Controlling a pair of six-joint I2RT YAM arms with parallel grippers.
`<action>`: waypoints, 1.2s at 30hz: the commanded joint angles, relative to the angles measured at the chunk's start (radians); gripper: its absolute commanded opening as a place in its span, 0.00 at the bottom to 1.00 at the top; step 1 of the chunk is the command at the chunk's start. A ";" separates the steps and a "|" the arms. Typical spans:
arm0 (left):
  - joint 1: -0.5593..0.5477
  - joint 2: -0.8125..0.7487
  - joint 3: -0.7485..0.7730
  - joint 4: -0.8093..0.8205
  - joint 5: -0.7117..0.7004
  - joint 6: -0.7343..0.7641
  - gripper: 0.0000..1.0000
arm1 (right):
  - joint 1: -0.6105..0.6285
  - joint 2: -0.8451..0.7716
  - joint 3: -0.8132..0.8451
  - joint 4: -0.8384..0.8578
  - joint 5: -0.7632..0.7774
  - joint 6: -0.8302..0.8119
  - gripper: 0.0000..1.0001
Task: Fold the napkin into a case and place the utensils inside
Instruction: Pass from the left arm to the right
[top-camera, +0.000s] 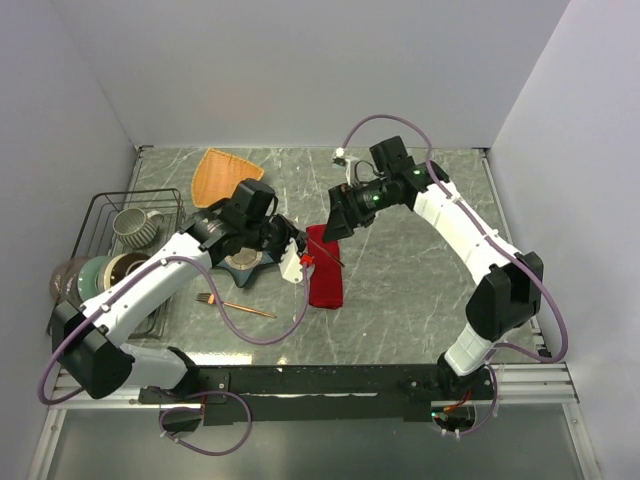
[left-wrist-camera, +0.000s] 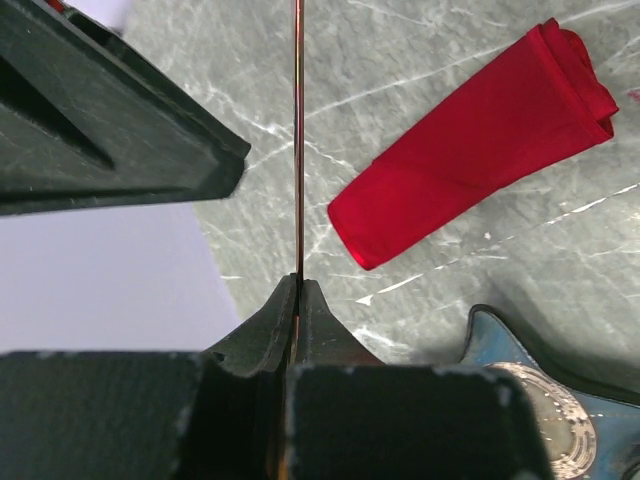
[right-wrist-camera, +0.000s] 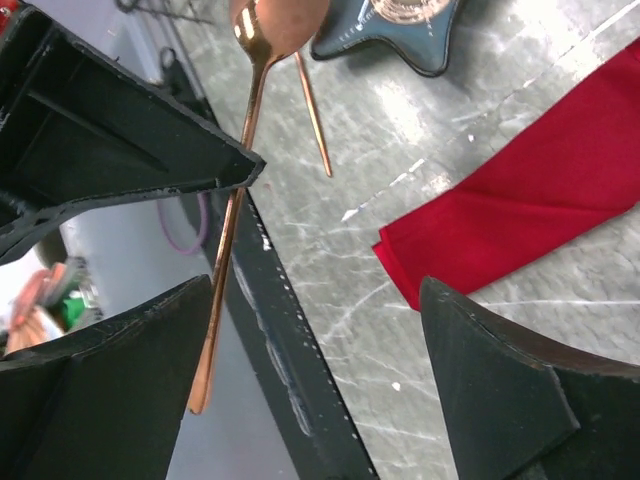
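While between dish (top-camera: 243, 264) and napkin (top-camera: 325, 278), left claw (top-camera: 299, 262)

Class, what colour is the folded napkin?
The napkin is plain bright red; best in the left wrist view.

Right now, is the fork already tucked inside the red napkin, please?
No, the fork lies on the bare table, apart from the folded napkin.

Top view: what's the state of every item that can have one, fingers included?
napkin: folded into a narrow strip, lying flat on the table.
spoon: held off the table, gripped by the left fingers.
fork: lying loose on the table.
left fingers: shut on the spoon.
right fingers: open, empty.
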 joint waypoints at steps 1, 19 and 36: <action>-0.016 0.023 0.022 0.026 -0.014 -0.048 0.01 | 0.059 -0.023 0.030 -0.010 0.089 -0.007 0.87; -0.029 0.046 0.016 0.025 -0.061 -0.048 0.01 | 0.150 0.037 0.029 -0.030 0.107 0.007 0.48; 0.179 -0.044 0.224 0.419 0.024 -1.115 0.92 | -0.077 0.021 0.188 0.320 -0.160 0.263 0.00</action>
